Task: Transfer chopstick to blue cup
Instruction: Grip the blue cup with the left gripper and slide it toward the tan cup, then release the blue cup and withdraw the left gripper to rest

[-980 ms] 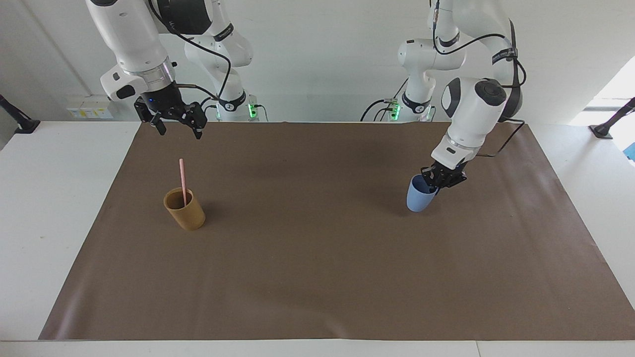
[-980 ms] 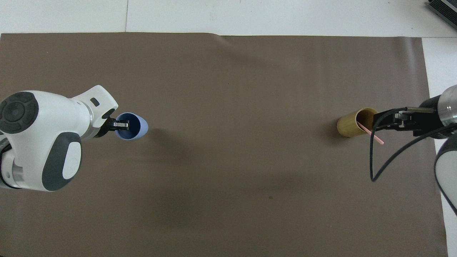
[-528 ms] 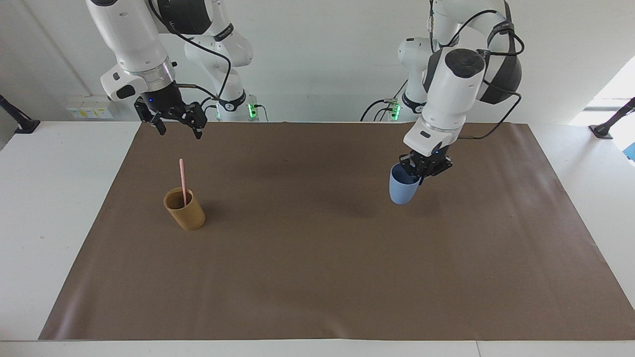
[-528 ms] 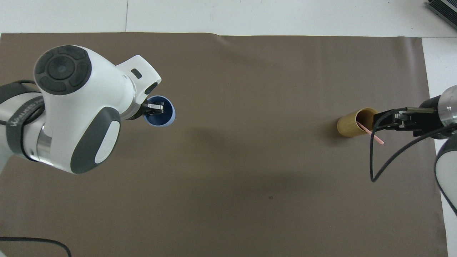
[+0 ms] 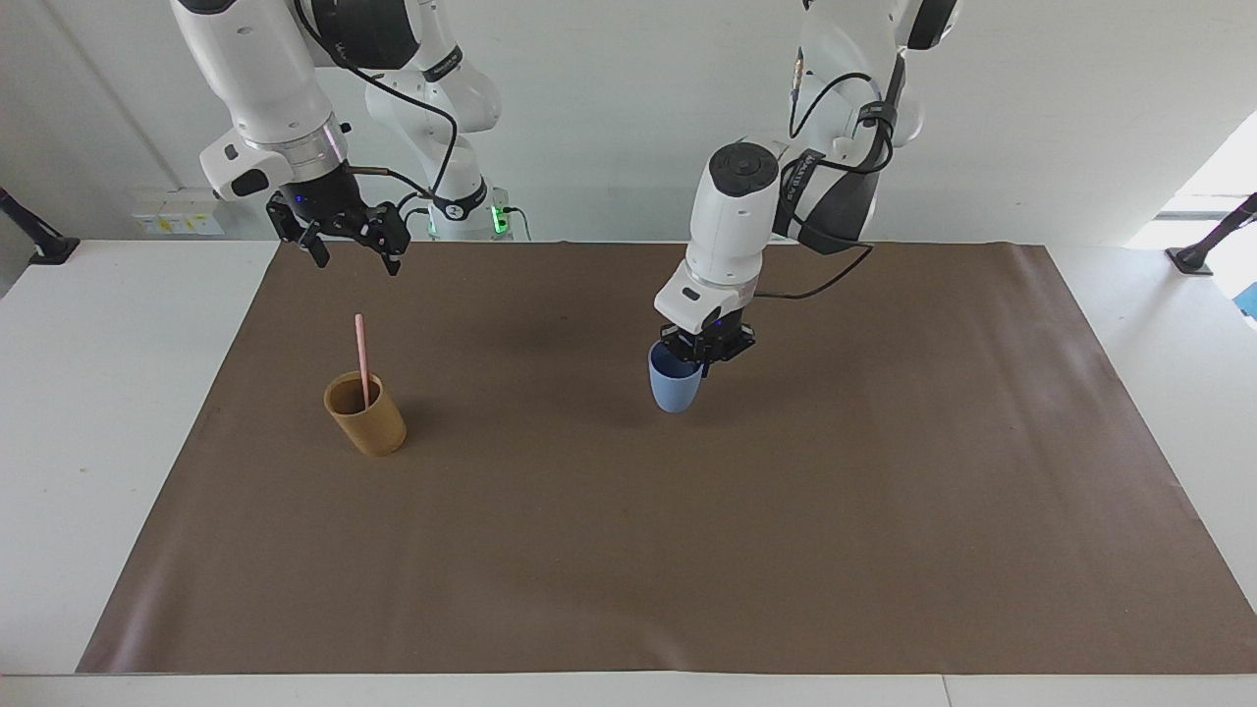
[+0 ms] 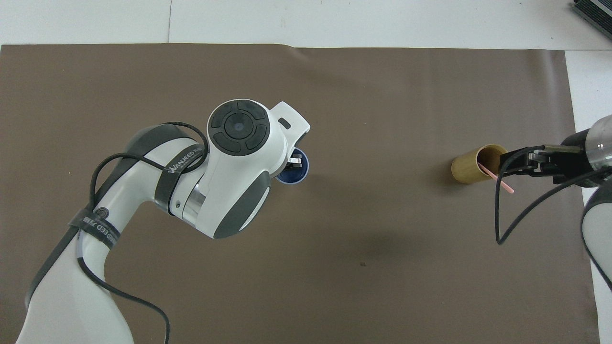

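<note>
Chopstick (image 5: 360, 355) upright in tan cup (image 5: 366, 416); blue cup (image 5: 674, 384) w/ nothing inside

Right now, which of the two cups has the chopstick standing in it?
The tan-brown cup toward the right arm's end holds the chopstick. The blue cup, gripped at its rim by the left gripper, holds none.

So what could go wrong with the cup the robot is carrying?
The left claw pinches only the rim of the blue cup, which hangs over the middle of the brown mat. With such a small grip, it might slip or tilt. The pink stick leans in the tan cup at the right arm's end. The open right claw hangs high over the mat, and a clumsy grab could tip that cup.
</note>
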